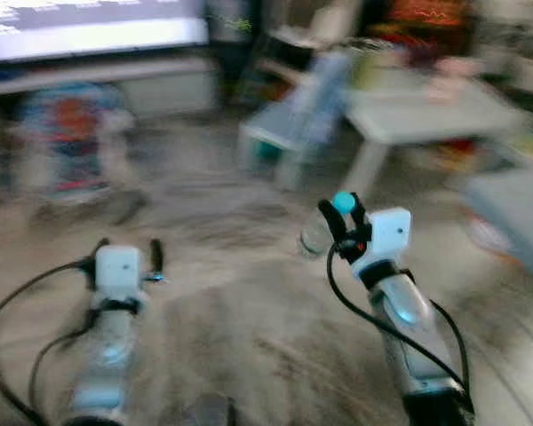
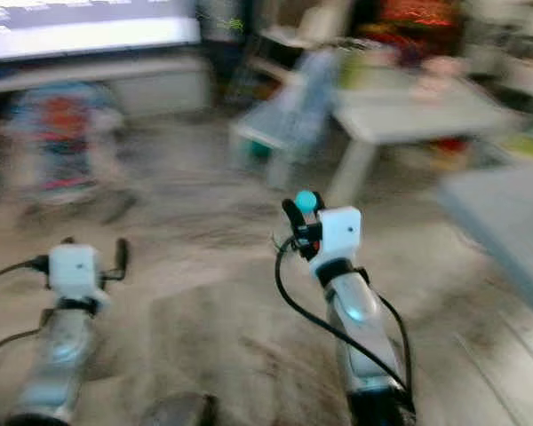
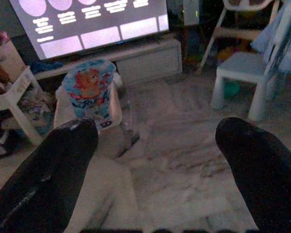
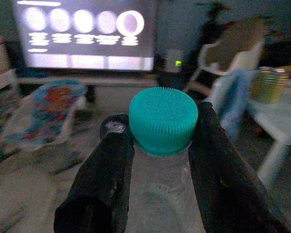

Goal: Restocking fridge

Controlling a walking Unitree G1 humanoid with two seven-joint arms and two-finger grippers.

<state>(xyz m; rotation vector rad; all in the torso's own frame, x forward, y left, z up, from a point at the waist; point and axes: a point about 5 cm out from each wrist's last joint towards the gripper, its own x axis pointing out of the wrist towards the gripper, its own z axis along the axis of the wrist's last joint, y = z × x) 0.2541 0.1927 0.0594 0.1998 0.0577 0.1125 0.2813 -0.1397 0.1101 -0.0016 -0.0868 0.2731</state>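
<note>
Bottle (image 4: 162, 160) in right gripper (image 4: 160, 145), cap pointing up.

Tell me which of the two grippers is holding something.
The right gripper, shut on a clear bottle with a teal cap; the left gripper is open and empty.

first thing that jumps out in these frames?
The clear bottle with the teal cap, pinched at the neck between the right gripper's black fingers and held out ahead of the robot over the floor. Next, the big lit TV screen across the room, with a colourful baby bouncer on the floor before it. The left gripper is open and holds nothing.
</note>
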